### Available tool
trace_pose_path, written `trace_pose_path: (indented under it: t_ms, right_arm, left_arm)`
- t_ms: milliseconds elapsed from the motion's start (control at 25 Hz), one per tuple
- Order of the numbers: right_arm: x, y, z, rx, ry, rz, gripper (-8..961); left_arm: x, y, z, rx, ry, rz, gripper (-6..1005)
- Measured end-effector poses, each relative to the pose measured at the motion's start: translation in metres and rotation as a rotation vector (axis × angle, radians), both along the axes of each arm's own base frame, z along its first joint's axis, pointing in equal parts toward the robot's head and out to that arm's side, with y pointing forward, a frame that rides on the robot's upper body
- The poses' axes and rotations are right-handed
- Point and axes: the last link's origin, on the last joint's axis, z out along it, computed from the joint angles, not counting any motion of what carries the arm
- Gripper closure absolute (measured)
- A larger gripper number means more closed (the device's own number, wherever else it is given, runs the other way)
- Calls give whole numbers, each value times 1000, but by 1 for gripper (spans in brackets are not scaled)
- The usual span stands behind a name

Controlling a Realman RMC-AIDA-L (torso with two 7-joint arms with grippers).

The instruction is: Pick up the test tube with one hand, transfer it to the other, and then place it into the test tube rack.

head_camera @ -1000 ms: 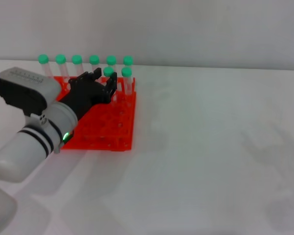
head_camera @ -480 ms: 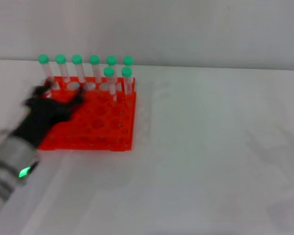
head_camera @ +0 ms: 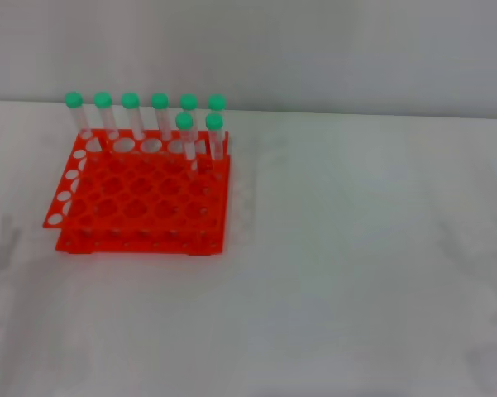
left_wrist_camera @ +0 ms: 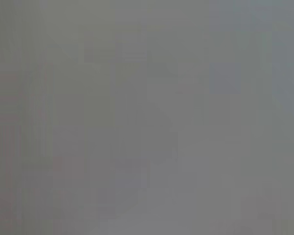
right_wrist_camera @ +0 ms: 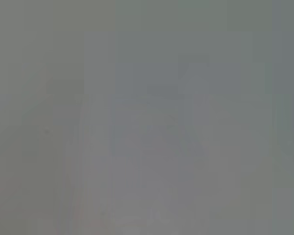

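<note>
While neither gripper is in sight and their grip cannot be told, the test tube rack [head_camera: 140, 198] sits near the worktop's far-left corner, the test tube [head_camera: 185, 139] upright in its second row; retreat well clear.

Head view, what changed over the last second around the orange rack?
The left arm, which reached over the test tube rack a second ago, pulled back toward the robot's left and has left the head view; no gripper shows now. The rack and its eight green-capped tubes stayed where they were, six in the back row, two in front.
</note>
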Motion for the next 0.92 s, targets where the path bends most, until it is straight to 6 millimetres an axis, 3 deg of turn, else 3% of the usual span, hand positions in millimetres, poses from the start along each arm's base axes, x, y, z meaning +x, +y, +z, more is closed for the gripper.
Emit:
trace_pose_path:
  t_ms: [520,920]
  right_arm:
    - [9,-9,-13,-37,29,-67,94]
    - [14,-10,-9,6,61,-108,93]
  left_arm:
    - [10,14,-7,-32,-17,-24,105]
    - [16,21,-12,-64,-9,-50,105]
